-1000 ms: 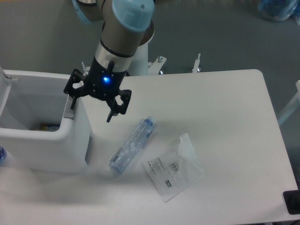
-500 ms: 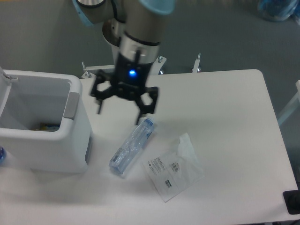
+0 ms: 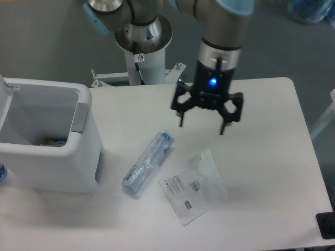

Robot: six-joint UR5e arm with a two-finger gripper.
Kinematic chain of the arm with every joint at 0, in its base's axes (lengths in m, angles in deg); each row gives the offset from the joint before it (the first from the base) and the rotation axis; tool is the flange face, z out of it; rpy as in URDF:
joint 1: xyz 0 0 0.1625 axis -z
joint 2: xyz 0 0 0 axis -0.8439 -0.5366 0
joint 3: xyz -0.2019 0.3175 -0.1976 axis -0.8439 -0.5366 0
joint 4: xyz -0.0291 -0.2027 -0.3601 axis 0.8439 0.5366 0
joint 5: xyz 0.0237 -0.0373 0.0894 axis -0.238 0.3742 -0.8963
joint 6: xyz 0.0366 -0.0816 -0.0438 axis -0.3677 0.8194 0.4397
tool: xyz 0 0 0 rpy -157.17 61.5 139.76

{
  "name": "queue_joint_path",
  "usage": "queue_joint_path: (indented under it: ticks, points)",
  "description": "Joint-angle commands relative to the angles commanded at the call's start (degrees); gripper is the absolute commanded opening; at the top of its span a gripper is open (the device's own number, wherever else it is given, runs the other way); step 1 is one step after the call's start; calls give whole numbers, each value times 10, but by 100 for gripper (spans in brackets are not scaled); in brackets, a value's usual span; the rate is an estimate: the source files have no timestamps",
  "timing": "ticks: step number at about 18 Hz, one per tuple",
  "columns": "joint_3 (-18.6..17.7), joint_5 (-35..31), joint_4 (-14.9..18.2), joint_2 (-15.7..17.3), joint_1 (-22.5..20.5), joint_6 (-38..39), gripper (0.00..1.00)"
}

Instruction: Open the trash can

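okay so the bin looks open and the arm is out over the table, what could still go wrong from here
1. The open gripper hangs high above the table; sweeping left much lower down, a finger might clip the clear bottle and roll it.
2. The plastic bag lies far below the gripper and could snag only if the gripper came down.
3. Whether the trash can lid will stay up cannot be judged; it is mostly out of frame.

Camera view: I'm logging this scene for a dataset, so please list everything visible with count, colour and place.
Trash can: one, white with grey tab, left edge of table, open at the top.
Bottle: one, clear with blue cap, lying on the table beside the can.
Plastic bag: one, clear with printed label, flat on the table right of the bottle.
Table: one, white.
Dark object: one, black, bottom right corner; cannot identify.
Gripper: one, black with blue light, open, above the table's middle.
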State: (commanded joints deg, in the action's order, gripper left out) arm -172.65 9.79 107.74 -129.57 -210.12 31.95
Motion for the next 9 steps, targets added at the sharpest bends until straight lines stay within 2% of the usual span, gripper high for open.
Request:
queue_joint_path:
  ticks: [4, 7, 9]
  points:
    - [14, -58, -19, -61, -64, -117, 100]
    - [15, -103, -24, -90, -70, -230, 100]
    - [20, -124, -24, -93, -70, -276, 100]
